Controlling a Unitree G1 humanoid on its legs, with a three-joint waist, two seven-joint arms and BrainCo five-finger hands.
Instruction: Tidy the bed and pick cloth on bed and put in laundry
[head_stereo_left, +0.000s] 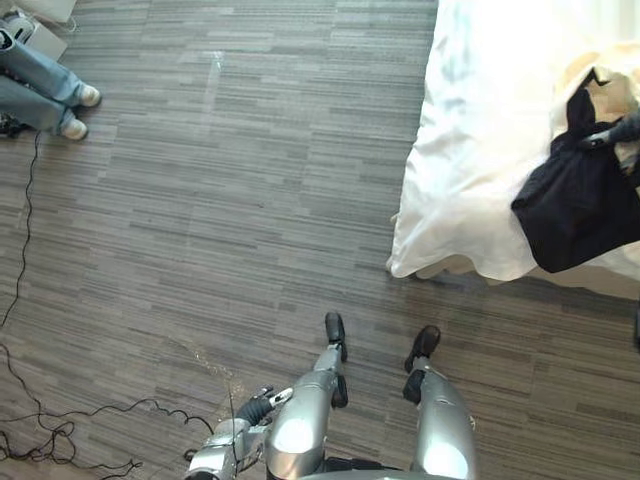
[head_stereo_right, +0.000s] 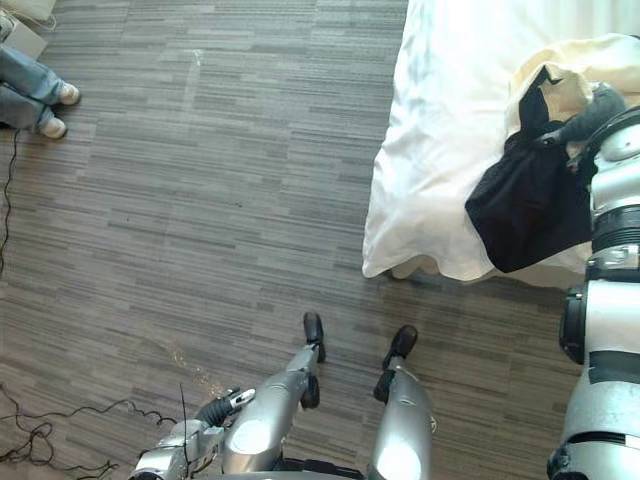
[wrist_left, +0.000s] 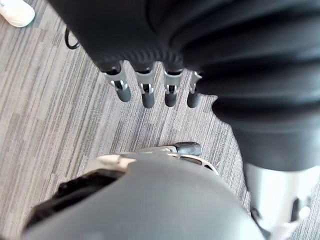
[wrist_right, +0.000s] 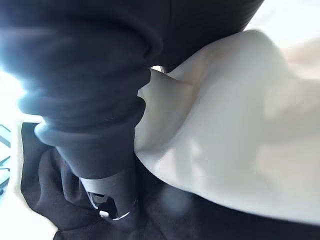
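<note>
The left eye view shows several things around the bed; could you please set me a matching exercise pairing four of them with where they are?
Things:
1. black cloth
2. a person's shoes
3. left hand
4. right hand

Places:
A. hanging above the floor, fingers relaxed
B. at the black cloth's upper end, on the bed
C. on the floor, at the far left
D. lying on the white bed cover, near its edge

Pairs: 1-D, 2-C, 3-A, 4-B
</note>
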